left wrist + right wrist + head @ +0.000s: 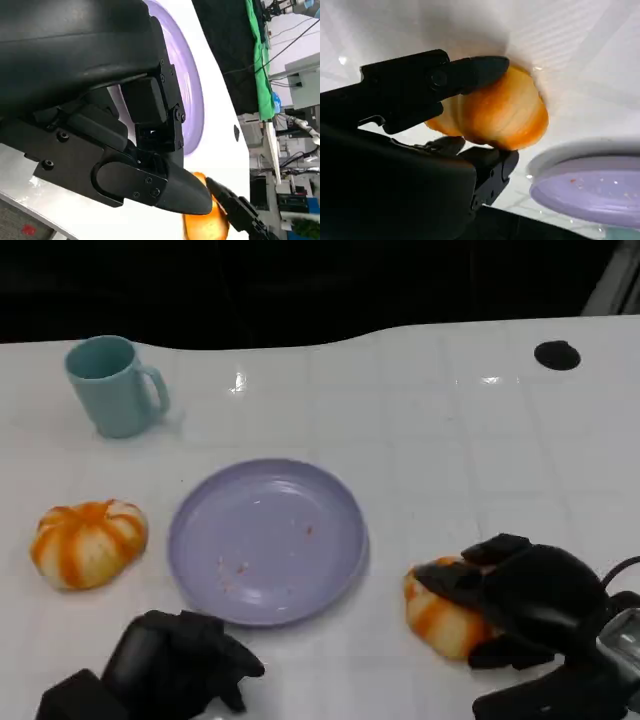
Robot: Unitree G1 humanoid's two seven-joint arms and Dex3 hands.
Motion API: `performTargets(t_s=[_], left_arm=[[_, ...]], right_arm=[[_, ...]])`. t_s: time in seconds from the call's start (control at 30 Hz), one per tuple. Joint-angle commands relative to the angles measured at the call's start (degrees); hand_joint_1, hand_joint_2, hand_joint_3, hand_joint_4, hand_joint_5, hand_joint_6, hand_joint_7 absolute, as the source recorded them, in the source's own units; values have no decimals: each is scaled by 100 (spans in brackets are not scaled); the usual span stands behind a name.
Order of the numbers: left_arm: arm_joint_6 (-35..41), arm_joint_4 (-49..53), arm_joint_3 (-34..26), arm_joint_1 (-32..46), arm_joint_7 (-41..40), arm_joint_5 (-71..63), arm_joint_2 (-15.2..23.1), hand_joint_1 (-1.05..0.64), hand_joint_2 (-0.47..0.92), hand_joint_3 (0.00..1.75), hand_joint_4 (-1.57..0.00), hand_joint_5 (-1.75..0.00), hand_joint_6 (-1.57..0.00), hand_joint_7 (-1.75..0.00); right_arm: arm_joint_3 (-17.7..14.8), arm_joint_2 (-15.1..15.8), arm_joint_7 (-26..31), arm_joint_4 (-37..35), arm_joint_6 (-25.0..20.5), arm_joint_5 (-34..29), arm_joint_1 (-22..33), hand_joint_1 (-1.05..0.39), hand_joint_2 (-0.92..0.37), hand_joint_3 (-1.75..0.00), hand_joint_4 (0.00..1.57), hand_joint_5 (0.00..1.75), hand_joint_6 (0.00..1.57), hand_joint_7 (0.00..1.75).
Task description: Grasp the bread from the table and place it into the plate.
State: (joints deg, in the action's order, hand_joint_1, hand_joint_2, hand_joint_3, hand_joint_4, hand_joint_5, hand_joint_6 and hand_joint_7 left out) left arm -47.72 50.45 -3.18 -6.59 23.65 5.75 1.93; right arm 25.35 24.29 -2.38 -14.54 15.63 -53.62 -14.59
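While the right hand (pixel 520 605) closes its black fingers (pixel 475 70) around a glazed orange bread roll (pixel 505 115) just beside the near right rim of the lilac plate (pixel 268 540), the left hand (pixel 175 665) rests with fingers curled in on nothing, close to the plate's near left edge. The roll sits on the white table (pixel 450 450), apparently not yet lifted. A clean finish, by this onlooker's reckoning, calls for a firm hold without crushing the soft crust, a lift clear of the raised rim, then a short carry to the plate's middle before letting go. Left of the plate lies a second striped roll (pixel 88 542); beyond it, on the far left, stands a teal mug (pixel 112 385). No brand, label or legible writing can be made out anywhere.
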Motion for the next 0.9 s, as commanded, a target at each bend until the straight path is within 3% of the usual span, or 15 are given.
performTargets(t_s=[0.03,0.2,0.27,0.5,0.6,0.63,0.7,0.9], left_arm=[[20,-67,-16,60,-94,-32,64,-105,92,16,-125,-112,-141,-52],[1,-72,-12,56,-85,-33,62,-105,92,16,-125,-112,-140,-52],[14,-77,-9,57,-109,-52,62,-105,92,16,-125,-112,-140,-52],[21,-86,7,73,-128,-79,72,-105,92,16,-125,-112,-140,-52],[2,-62,7,63,-124,-72,71,-105,92,16,-124,-112,-140,-52],[-4,-51,5,58,-115,-65,70,-105,92,16,-124,-112,-140,-52],[1,-47,3,54,-94,-44,68,-105,92,16,-124,-112,-140,-52],[-3,-48,12,53,-94,-55,72,-105,92,16,-125,-112,-140,-52]], right_arm=[[41,-78,698,-517,270,182,-77,-26,-89,-54,81,170,80,120],[41,-116,1144,-699,475,345,-117,-24,-81,-77,78,175,60,169],[35,-128,1449,-781,588,349,-139,-23,-78,-79,78,175,60,169],[-13,-241,2333,-1060,863,396,-189,-21,-66,-89,80,175,75,136],[-73,-340,2657,-1112,1036,537,-188,-20,-62,-92,83,175,74,147],[-90,-373,2734,-1119,1090,587,-186,-19,-59,-97,84,175,69,161],[-126,-449,2801,-1055,1152,704,-175,-17,-55,-102,86,175,65,170],[-195,-754,2958,-1033,1512,1056,-322,-14,-41,-121,91,175,70,168]])
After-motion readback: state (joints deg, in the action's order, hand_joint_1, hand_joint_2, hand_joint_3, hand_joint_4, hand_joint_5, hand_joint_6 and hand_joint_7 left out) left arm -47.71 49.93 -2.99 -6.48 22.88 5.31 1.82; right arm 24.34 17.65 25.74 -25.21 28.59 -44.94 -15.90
